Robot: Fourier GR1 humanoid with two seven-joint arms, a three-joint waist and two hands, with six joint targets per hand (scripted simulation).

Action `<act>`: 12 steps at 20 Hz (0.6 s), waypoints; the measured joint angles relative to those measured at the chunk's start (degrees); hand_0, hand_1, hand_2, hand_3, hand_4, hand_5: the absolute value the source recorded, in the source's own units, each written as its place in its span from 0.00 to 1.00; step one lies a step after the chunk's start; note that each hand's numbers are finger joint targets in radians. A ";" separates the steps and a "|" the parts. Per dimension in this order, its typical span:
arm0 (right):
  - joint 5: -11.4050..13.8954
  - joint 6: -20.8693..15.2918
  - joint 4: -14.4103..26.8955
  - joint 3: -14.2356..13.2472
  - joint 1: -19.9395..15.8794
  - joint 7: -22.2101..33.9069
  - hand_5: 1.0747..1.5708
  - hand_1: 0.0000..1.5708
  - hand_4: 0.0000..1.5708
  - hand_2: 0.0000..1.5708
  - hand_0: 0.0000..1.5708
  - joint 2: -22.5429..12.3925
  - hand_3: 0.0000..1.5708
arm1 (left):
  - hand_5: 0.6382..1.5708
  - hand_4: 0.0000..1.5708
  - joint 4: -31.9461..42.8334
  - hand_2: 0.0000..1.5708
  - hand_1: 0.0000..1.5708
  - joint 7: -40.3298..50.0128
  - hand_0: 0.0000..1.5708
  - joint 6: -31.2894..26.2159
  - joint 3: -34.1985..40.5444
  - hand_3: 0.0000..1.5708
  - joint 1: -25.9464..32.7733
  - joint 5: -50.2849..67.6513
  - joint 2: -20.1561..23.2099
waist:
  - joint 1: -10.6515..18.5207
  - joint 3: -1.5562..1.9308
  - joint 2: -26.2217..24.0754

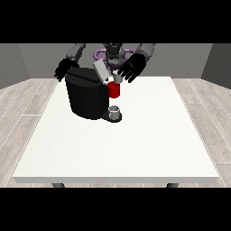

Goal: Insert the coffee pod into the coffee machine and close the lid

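A black coffee machine stands on the white table, left of the middle. Its grey lid is tilted up and open. The red front part of the machine faces the view's right, and a small grey coffee pod sits just above it. The hand at the view's right is right by the pod; whether it touches the pod I cannot tell. The hand at the view's left hangs behind the machine's back corner, fingers relaxed and holding nothing.
A small grey cup rests on the machine's drip base. The table stretches wide to the front and to the right of the machine.
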 measured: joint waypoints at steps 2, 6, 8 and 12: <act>-0.21 0.07 -0.34 -0.22 0.10 0.77 1.00 0.00 0.33 0.00 0.00 -0.25 0.00 | 1.00 0.32 0.49 0.85 0.84 0.68 0.84 -0.14 -0.04 0.79 -0.11 -0.15 -0.46 | -0.37 -0.01 -0.21; -0.90 0.71 -0.50 -0.71 0.96 0.15 1.00 0.00 0.33 0.00 0.00 -0.56 0.00 | 1.00 0.33 0.84 0.83 0.80 0.31 0.80 -0.69 0.02 0.77 -0.51 -0.34 -0.16 | -0.56 -0.01 0.34; -1.17 1.13 -0.85 -0.82 0.71 0.32 1.00 0.00 0.32 0.00 0.00 -0.87 0.00 | 1.00 0.32 1.03 0.80 0.77 0.21 0.77 -0.37 0.13 0.76 -0.79 -0.47 -0.23 | -0.75 0.00 0.82; -2.01 1.24 -0.54 -1.71 0.11 0.47 1.00 0.00 0.33 0.00 0.00 -1.01 0.00 | 1.00 0.31 0.89 0.80 0.75 0.10 0.75 -0.48 -0.12 0.76 -1.37 -0.64 -1.19 | -0.32 0.00 1.04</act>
